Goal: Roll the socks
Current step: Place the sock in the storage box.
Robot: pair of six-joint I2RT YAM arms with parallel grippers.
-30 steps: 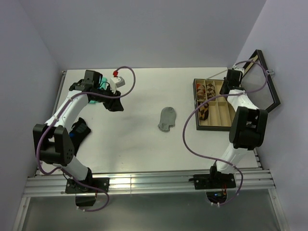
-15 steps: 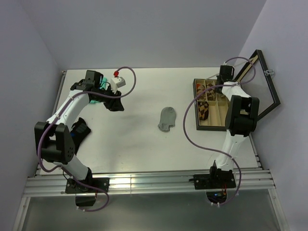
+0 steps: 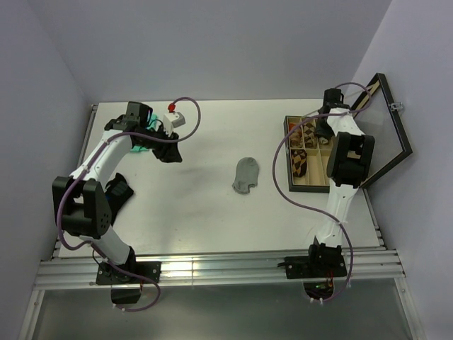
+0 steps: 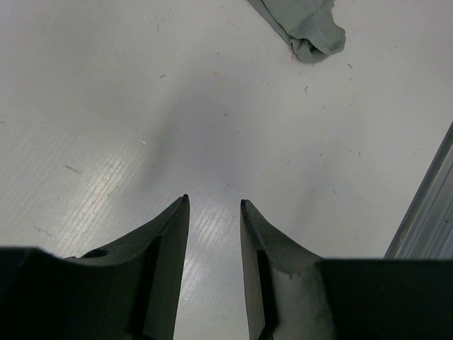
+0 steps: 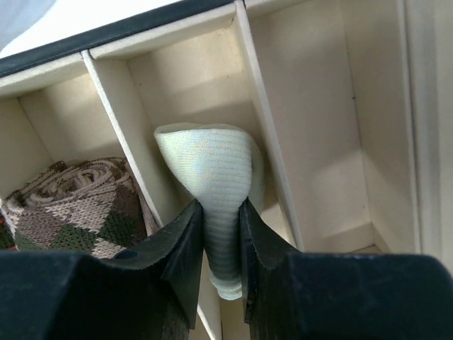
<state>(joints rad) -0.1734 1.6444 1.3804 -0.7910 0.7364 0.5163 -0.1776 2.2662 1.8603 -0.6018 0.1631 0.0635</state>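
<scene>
Right wrist: claw (image 5: 221,204) around pale sock (image 5: 212,163)

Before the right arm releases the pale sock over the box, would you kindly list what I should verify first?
1. The right gripper is shut on the pale cream fabric sock: ok.
2. The sock hangs in the compartment of the divided beige box next to the brown argyle knitted roll: ok.
3. The sock's lower end touches the compartment floor: cannot tell.
4. The black-framed lid stands open, away from the arm: ok.
5. The left gripper is open and holds nothing: ok.
6. The grey fabric sock is rolled: not ok, it lies loose on the table.
</scene>
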